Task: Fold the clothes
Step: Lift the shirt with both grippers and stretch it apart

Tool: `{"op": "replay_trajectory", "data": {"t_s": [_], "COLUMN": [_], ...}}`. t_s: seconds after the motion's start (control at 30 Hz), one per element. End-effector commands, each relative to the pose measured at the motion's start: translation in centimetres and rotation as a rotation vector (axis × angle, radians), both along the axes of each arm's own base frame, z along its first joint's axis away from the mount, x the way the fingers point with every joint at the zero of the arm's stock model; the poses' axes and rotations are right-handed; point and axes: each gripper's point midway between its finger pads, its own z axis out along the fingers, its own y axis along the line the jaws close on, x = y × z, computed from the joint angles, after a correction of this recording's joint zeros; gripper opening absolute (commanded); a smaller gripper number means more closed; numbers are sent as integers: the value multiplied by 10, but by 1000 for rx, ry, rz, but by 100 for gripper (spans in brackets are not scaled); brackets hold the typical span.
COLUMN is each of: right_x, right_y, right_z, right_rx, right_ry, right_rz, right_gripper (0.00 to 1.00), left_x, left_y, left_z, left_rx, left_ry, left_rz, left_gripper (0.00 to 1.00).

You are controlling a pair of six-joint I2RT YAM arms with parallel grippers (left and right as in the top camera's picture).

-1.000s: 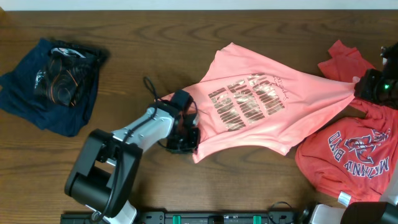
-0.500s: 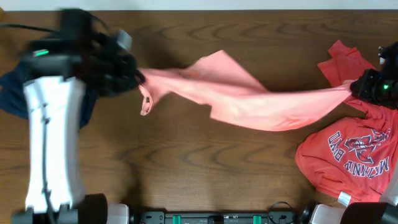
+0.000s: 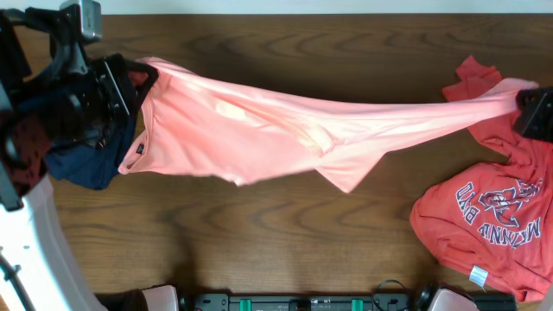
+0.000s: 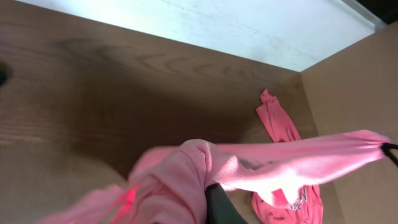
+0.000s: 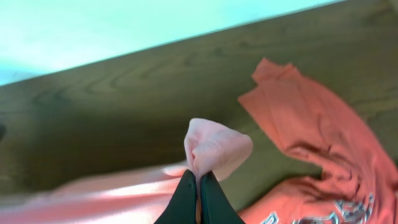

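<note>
The light salmon-pink T-shirt (image 3: 285,130) hangs stretched in the air across the table between both grippers. My left gripper (image 3: 130,82) is shut on its left end at the far left; in the left wrist view the cloth (image 4: 186,180) bunches over one dark finger (image 4: 221,205). My right gripper (image 3: 529,105) is shut on the shirt's right end at the far right; in the right wrist view a pinch of pink cloth (image 5: 214,146) sticks up from the closed fingers (image 5: 198,198). The coral-red T-shirt (image 3: 484,216) with a navy-and-white emblem lies flat at the right.
The dark navy garments (image 3: 82,160) lie at the far left under my left arm. The coral-red shirt also shows in the right wrist view (image 5: 323,137) and the left wrist view (image 4: 280,124). A white wall edge borders the table's far side.
My left gripper has lifted its end of the pink shirt from the table's middle up to the far left. The shirt has gone from sloping up off the table to my raised right gripper to stretched taut in the air.
</note>
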Motion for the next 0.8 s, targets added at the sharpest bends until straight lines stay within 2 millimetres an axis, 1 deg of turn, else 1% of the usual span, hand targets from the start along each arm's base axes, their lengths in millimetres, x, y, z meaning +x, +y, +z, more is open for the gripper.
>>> {"op": "replay_trajectory", "data": {"t_s": [0.0,0.03,0.13,0.2,0.23,0.3,0.37,0.4,0.47,0.5,0.53,0.6,0.67,0.73,0.77], "right_x": [18,25,54,77,89,120,147,159,173,177,180,180,178,174,171], "right_y": [4,7,16,22,22,19,14,11,4,0,-4,-8,-10,-11,-10], "right_z": [-6,-6,-9,-10,-10,-11,-5,1,15,25,37,59,74,75,70], "right_rx": [20,22,6,-7,-10,-8,21,39,76,97,110,107,93,56,35], "right_ry": [1,-7,-39,-73,-91,-141,-209,-254,-330,-373,-420,-489,-516,-497,-465], "right_rz": [39,57,111,145,147,120,77,59,18,-11,-38,-46,-54,-41,-34], "right_gripper": [1,1,1,1,1,1,1,1,1,1,1,1,1,1,1], "left_x": [29,37,72,102,116,149,178,191,216,225,233,242,245,242,239], "left_y": [7,9,12,12,12,11,9,9,11,12,14,17,19,16,13], "left_z": [-15,-20,-38,-49,-54,-61,-64,-64,-55,-46,-35,-10,13,19,15], "left_rx": [3,2,-2,2,5,8,9,-1,-48,-78,-109,-159,-217,-262,-269], "left_ry": [29,36,51,36,18,-32,-94,-121,-182,-217,-256,-340,-404,-405,-385], "left_rz": [-5,-5,-15,-29,-36,-45,-50,-41,-3,19,40,69,79,51,31], "left_gripper": [6,6,6,6,6,6,6,6,6,6,6,6,6,6,6]}}
